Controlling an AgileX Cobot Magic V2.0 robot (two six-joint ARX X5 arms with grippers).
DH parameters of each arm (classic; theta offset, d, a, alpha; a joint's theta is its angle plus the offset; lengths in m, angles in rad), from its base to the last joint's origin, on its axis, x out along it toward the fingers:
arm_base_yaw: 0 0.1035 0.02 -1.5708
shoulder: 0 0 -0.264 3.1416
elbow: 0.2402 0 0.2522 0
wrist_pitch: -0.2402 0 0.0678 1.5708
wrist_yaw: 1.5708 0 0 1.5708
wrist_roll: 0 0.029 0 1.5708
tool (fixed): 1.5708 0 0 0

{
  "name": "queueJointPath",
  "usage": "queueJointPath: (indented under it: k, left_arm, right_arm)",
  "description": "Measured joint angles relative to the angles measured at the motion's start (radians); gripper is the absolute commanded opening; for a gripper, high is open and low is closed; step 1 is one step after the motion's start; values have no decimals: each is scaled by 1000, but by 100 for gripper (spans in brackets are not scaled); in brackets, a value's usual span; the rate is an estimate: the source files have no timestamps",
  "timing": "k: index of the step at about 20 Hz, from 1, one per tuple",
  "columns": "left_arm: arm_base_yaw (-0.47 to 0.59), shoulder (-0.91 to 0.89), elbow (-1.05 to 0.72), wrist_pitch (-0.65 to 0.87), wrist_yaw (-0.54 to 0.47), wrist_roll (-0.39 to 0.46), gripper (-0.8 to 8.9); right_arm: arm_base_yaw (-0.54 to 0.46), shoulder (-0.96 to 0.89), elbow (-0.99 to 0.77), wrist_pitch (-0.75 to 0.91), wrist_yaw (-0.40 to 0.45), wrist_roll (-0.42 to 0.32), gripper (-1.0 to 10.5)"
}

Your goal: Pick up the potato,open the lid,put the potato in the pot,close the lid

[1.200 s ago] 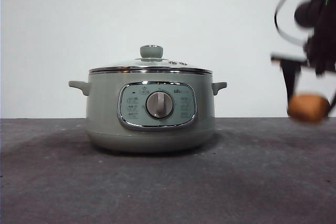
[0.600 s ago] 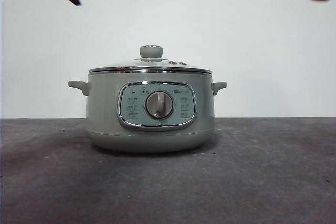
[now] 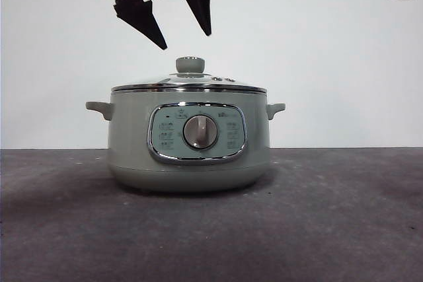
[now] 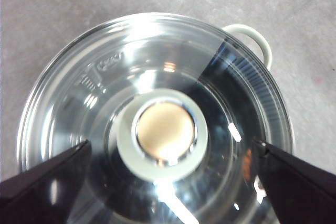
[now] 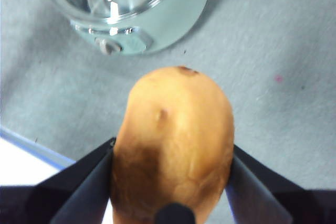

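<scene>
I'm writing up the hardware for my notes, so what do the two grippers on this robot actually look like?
Both look alike. The left gripper has two matte black jaws, broad at the base and narrowing to sharp points. The right gripper shows the same plain black wedge-shaped jaws. A black cable is visible, but no markings.

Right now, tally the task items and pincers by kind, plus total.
Pot: 1, lid on
Lid: 1, closed on the pot
Potato: 1, clamped in the right pincer
Pincers: 2, left pincer open above the lid knob
Total: 5
</scene>
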Motion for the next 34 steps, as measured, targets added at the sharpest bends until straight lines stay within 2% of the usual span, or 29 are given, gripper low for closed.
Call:
queueJointPath:
  k: [5, 12, 14, 15, 23, 24, 27, 29, 34]
  left_arm:
    - [-1, 27, 0, 16, -4, 0, 588]
    - [-1, 53, 0, 8, -4, 0, 585]
    - [-1, 55, 0, 18, -4, 0, 485]
    - [-1, 56, 0, 26, -4, 0, 475]
    - [-1, 96, 1, 50, -7, -6, 463]
    - [-2, 97, 1, 50, -7, -7, 421]
    - [-4, 100, 1, 57, -7, -8, 122]
    - [-6, 100, 1, 60, -8, -8, 8]
    - [-8, 100, 1, 65, -12, -7, -9]
  right_arm:
    - [12, 0, 0, -1, 0, 0, -8]
    - [13, 0, 0, -20, 0, 0, -8]
    - [13, 0, 0, -21, 0, 0, -8]
    - [13, 0, 0, -21, 0, 0, -8]
    - [13, 0, 0, -48, 0, 0, -8]
    - [13, 0, 0, -46, 0, 0, -8]
    - [13, -1, 0, -46, 0, 0, -8]
    - [13, -1, 0, -46, 0, 0, -8]
    - [13, 0, 0, -45, 3, 0, -8]
